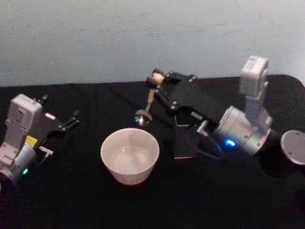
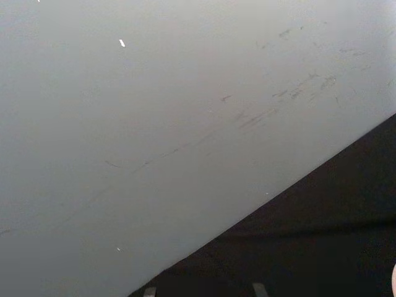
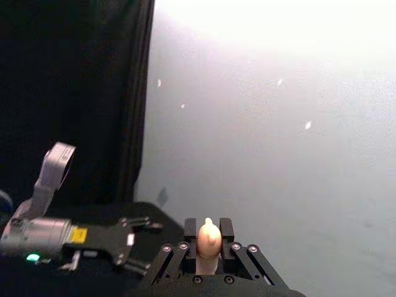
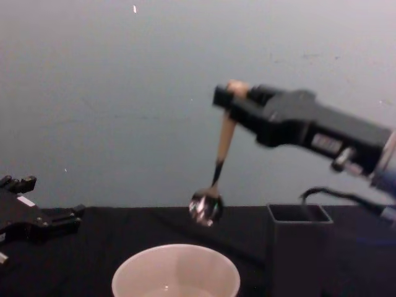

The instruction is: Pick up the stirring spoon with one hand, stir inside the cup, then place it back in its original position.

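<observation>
Stirring spoon (image 4: 223, 145) hangs in the air, clamped by the right gripper (image 4: 226, 98) near the top of its beige handle, with the small bear head poking out just above the gripper's fingers. It is tilted: the shiny round bowl points down and sits toward the robot's left of the handle top. In the head view the spoon (image 1: 149, 98) has its bowl just beyond the far rim of the cup (image 1: 128, 171), raised above the rim level and clear of it, not inside. The chest view places the bowl over the far side of the cup (image 4: 176, 247) and to the left of the dark square holder (image 4: 297, 247), about level with the holder's open top. The holder (image 1: 186, 140) stands just beside the cup on the black tabletop (image 1: 71, 200), under the right arm. From the right wrist view the bear head (image 3: 209, 238) shows pinched between the two fingers. The left gripper (image 1: 61, 110) rests low over the tabletop at the robot's left, well apart from the cup, its fingers spread.
</observation>
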Motion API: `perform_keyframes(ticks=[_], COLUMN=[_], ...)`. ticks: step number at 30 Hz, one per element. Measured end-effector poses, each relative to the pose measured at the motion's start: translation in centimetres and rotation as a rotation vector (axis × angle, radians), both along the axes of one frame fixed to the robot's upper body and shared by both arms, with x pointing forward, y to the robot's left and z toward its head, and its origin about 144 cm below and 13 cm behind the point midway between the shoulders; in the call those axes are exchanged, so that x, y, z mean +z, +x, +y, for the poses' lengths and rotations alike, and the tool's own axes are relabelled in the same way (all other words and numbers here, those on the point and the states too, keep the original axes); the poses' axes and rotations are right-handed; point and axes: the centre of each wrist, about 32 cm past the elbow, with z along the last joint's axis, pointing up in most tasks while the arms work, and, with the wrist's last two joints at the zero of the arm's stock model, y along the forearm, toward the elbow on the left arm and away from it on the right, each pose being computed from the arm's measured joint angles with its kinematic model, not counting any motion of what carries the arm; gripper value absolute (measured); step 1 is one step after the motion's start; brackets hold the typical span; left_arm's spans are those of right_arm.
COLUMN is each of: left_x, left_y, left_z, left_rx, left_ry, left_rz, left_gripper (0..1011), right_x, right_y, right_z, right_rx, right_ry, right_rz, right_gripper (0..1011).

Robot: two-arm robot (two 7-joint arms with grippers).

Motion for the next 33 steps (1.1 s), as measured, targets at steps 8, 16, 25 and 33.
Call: perform_keyframes(ticks=[8,16,25,33], left_x=[0.0,0.0,0.0,0.0], left_y=[0.0,0.0,0.0,0.0], left_z=[0.0,0.0,0.0,0.0], left_rx=[0.000,0.000,0.000,0.000], left_ry=[0.000,0.000,0.000,0.000], left_rz=[0.000,0.000,0.000,0.000], left_gripper=[1001,1001,1001,1001], right_x=[1.9,2.4,2.1,1.7], right_y=[-0.3,-0.9,-1.9,-2.3], right_z=[-2.7,-4.9,-6.7,-7.1], right_rx=[-0.059,-0.108,-0.149,-0.166], right_ry=[0.021,0.011,-0.020,-0.032], right_rz=[-0.045,-0.063,-0.032,-0.005], right_gripper=[214,214,214,214])
